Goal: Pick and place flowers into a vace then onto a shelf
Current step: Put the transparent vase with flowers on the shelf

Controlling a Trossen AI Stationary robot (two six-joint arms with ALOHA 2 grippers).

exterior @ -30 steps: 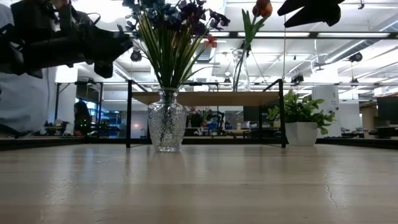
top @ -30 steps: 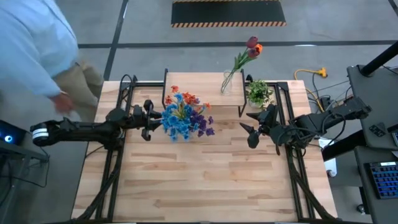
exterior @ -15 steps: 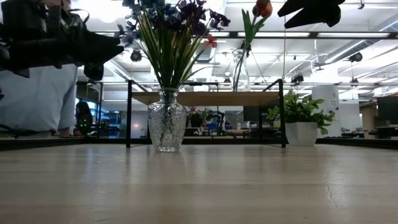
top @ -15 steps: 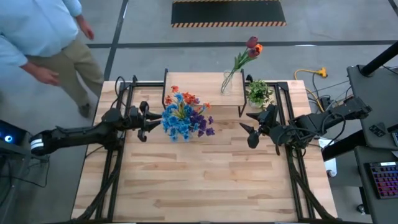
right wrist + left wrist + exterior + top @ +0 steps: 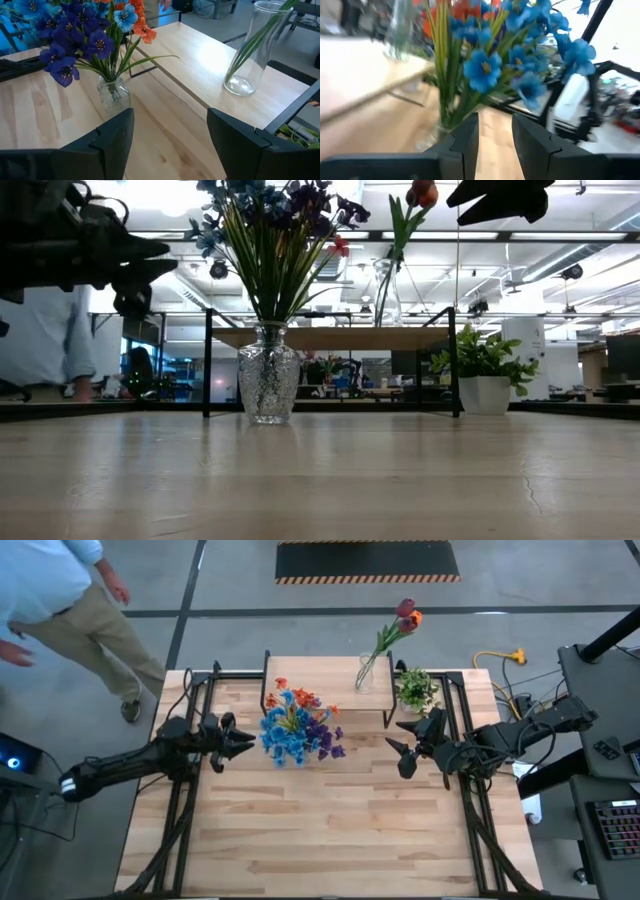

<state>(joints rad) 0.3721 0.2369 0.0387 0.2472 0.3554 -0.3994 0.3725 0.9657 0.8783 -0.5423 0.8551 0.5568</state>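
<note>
A bouquet of blue, purple and orange-red flowers (image 5: 295, 732) stands upright in a textured glass vase (image 5: 268, 385) on the table, in front of the shelf (image 5: 325, 680). A dark red and an orange tulip (image 5: 407, 615) lean in a clear glass vase (image 5: 247, 55) that stands on the shelf top. My left gripper (image 5: 240, 741) hovers open just left of the bouquet, and its fingers point at the blue flowers (image 5: 485, 67). My right gripper (image 5: 400, 745) waits partly open to the right of the bouquet, above the table.
A small potted plant (image 5: 416, 690) sits on the table by the shelf's right end. Black metal frame rails (image 5: 190, 780) run along both sides of the table. A person (image 5: 60, 590) walks on the floor beyond the far left corner. The near half of the tabletop (image 5: 330, 830) holds nothing.
My left gripper has sunk a little beside the bouquet. The bouquet and its vase have stayed where they were. The person has walked farther from the table.
</note>
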